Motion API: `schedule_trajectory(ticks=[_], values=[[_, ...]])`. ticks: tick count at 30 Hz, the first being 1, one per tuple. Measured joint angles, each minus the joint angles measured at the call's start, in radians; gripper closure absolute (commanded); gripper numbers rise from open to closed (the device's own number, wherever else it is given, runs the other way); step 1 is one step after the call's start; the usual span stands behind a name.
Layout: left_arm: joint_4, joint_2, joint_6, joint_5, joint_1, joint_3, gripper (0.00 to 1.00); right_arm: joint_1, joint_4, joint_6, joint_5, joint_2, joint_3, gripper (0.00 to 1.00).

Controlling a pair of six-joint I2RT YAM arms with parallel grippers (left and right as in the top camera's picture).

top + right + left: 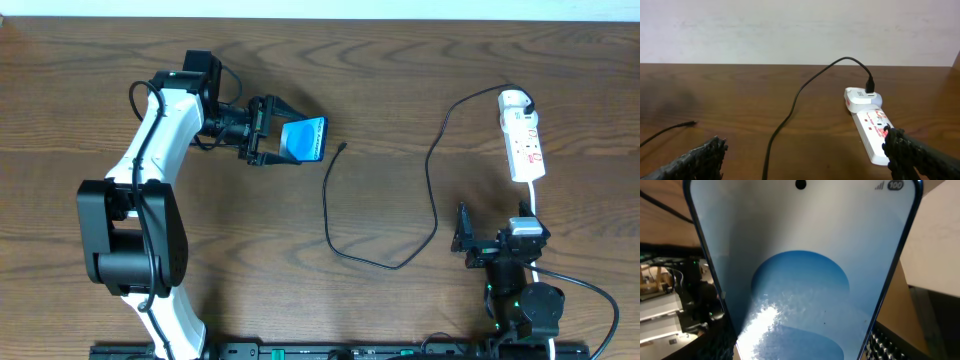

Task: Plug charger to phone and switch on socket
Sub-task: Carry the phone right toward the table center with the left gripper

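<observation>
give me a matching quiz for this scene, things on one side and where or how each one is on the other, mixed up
Things
1. phone
2. charger plug tip
3. white adapter
4. right gripper

States
A. open and empty, near the socket
B. lying loose on the table
C. held in the left gripper
D. plugged into the socket's far end

Pairs: 1-C, 2-B, 3-D, 4-A

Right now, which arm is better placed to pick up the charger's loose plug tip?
Right. The left gripper is shut on the phone, so it is busy. The right gripper is open and empty; the plug tip lies free on the table, in its wrist view, though nearer the left arm.
</observation>
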Motion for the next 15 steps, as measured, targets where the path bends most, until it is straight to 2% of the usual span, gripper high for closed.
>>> schedule_trajectory(ticks=[15], values=[[0.0, 0.0, -0.011, 0.034, 0.0, 0.0, 0.35, 0.0, 0.0, 0.0, 0.0, 0.0, 0.0, 0.01]])
